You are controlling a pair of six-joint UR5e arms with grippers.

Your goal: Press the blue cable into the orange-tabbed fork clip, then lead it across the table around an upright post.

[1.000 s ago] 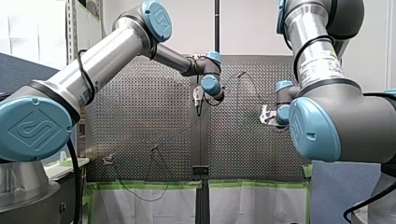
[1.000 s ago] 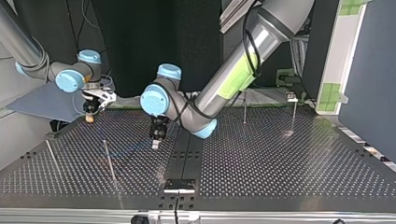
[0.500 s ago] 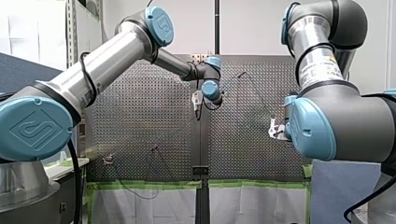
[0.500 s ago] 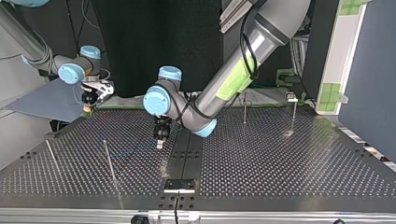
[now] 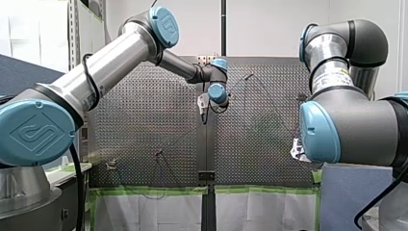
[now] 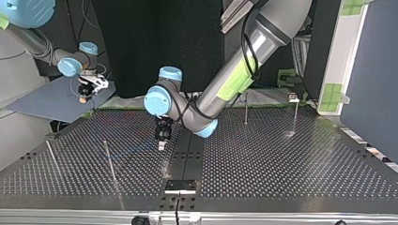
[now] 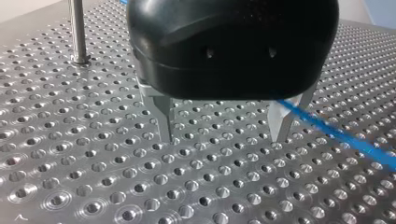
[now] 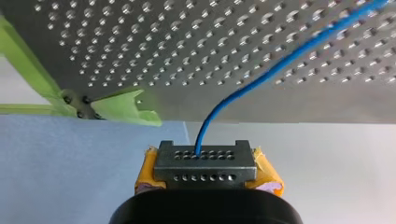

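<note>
My right gripper (image 8: 205,162) has its yellow pads (image 8: 145,173) closed on a grey metal block with holes, from which the blue cable (image 8: 280,65) climbs onto the perforated table (image 8: 140,42); the gripper itself hangs off the table's edge, over a blue-grey sheet (image 6: 51,101). My left gripper (image 7: 224,126) stands low over the table's middle, metal fingers (image 7: 161,116) spread wide and holding nothing, the cable just beside one of them (whether it runs between the two I cannot tell). The risk, as I judge it, is the pull: a hard tug could drag the cable out of the block or chafe it on the table's edge, and the low fingers could scrape the plate or close beside the cable. An upright post (image 7: 77,32) stands nearby. Green tape (image 8: 126,109) lines the table's edge, with a black curtain (image 6: 141,37) behind the arms
</note>
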